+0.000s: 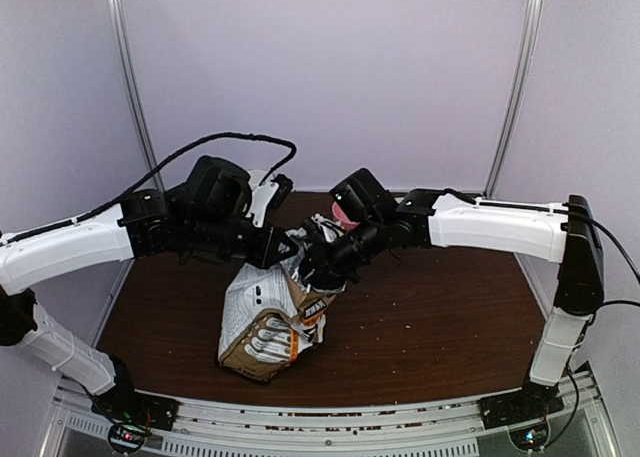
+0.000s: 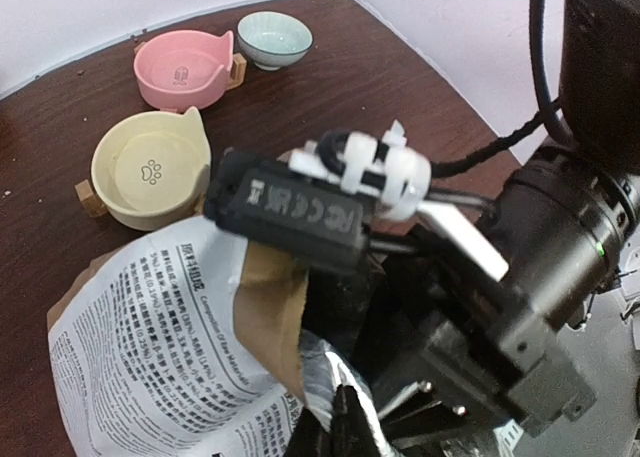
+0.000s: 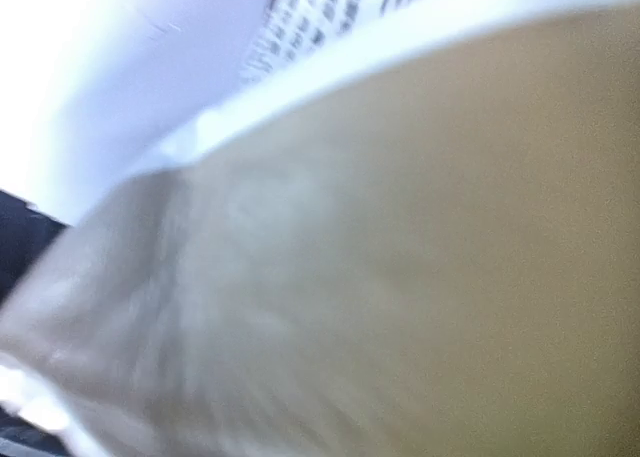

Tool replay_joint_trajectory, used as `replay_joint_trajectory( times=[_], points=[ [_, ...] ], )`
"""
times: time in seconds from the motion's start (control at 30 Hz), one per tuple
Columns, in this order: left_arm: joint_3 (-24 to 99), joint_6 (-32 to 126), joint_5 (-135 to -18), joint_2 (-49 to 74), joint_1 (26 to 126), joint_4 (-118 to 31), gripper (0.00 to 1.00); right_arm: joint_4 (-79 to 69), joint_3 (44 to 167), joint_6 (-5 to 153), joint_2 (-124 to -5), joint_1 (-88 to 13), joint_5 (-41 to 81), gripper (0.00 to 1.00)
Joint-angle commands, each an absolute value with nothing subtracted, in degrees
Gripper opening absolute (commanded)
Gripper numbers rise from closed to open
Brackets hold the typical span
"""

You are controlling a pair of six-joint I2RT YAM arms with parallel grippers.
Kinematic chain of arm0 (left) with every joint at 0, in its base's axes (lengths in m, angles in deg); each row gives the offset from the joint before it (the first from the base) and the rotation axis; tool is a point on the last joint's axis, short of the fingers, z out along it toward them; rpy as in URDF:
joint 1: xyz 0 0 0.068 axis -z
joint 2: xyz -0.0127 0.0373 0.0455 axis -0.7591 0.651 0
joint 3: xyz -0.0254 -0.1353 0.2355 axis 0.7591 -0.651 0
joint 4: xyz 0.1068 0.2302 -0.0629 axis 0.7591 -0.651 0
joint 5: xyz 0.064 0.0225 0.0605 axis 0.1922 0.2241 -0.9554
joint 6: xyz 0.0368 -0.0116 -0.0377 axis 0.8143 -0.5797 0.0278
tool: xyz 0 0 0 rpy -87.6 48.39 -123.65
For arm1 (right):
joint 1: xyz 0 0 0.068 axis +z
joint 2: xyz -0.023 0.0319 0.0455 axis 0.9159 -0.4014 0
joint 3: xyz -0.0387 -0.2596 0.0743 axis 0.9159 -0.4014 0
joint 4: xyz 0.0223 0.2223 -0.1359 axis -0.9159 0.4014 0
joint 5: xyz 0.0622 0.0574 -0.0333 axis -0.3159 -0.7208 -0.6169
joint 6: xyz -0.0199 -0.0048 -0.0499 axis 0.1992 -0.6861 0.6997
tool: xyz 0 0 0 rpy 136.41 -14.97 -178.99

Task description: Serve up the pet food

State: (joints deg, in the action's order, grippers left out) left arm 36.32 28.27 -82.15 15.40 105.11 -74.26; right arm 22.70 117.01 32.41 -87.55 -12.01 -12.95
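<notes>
The printed white and brown pet food bag [image 1: 265, 322] stands left of the table's middle. It also shows in the left wrist view [image 2: 140, 347]. My left gripper [image 2: 345, 422] is shut on the bag's silver-lined top rim, at the left of the bag's mouth in the top view [image 1: 290, 245]. My right gripper [image 1: 318, 267] is pushed into the bag's mouth from the right; its fingers are hidden. The right wrist view shows only the blurred bag wall [image 3: 400, 227]. No heap of kibble shows; the bag's contents are hidden.
A yellow bowl [image 2: 150, 169], a pink bowl [image 2: 183, 69] and a pale green bowl [image 2: 274, 37] sit empty behind the bag. Small crumbs lie scattered on the brown table [image 1: 440, 317]. The right arm's wrist [image 2: 560, 237] crowds close above the bag.
</notes>
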Motion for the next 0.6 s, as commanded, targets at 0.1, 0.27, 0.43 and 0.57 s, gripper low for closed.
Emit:
replay_joint_trajectory(
  times=[0.1, 0.27, 0.43, 0.57],
  points=[
    [38.57, 29.89, -79.90, 10.54, 105.89, -72.68, 0.00, 0.22, 107.43, 9.10, -78.94, -14.85, -20.10, 0.00],
    [39.60, 30.22, -80.38, 9.02, 105.89, -75.41, 0.00, -6.77, 101.54, 1.73, -74.91, -16.65, -19.39, 0.00],
    [40.05, 30.54, -81.17, 7.74, 105.89, -77.07, 0.00, -9.85, 98.09, -1.85, -71.29, -18.66, -18.49, 0.00],
    [40.42, 30.71, -81.76, 7.21, 105.89, -78.32, 0.00, -12.25, 94.89, -4.53, -68.28, -20.57, -17.55, 0.00]
  ],
)
